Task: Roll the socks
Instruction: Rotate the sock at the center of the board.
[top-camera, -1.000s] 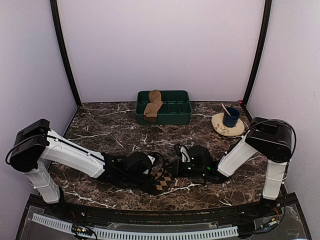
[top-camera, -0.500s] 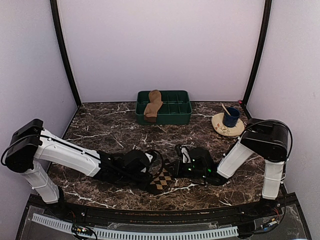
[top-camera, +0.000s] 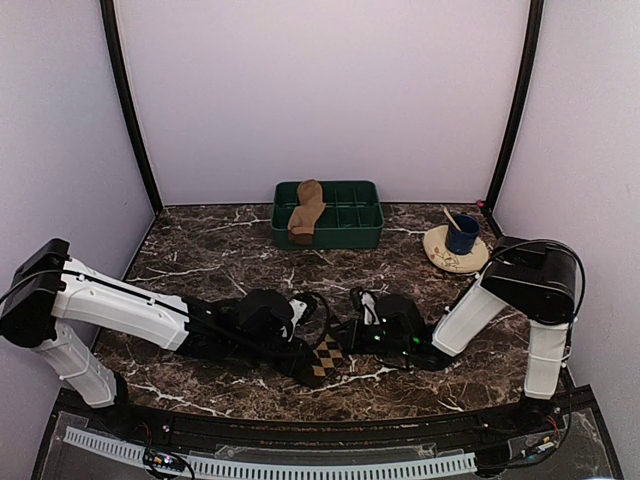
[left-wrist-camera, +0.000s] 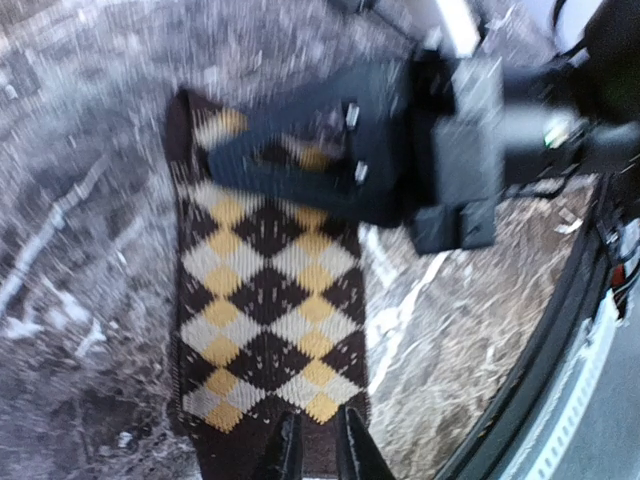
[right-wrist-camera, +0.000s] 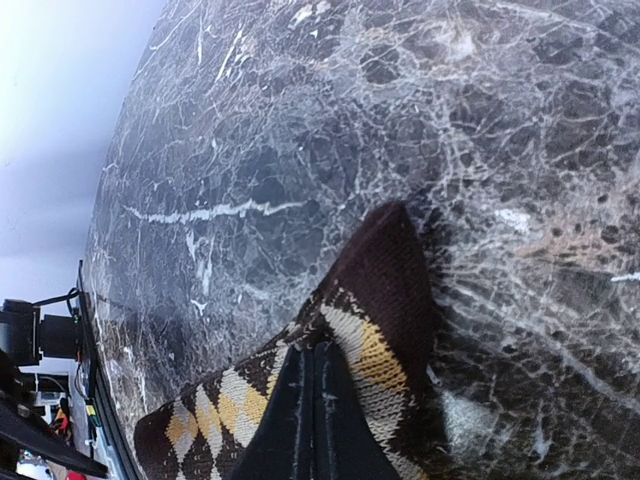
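While my closed right hand (right-wrist-camera: 308, 352) rests on the argyle sock (left-wrist-camera: 265, 300) on the tabletop (top-camera: 200, 250), I cannot tell whether my left hand (left-wrist-camera: 318, 442) grips its hem.

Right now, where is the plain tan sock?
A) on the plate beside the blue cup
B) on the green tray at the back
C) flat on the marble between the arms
B: the plain tan sock lies over the left part of the green tray.
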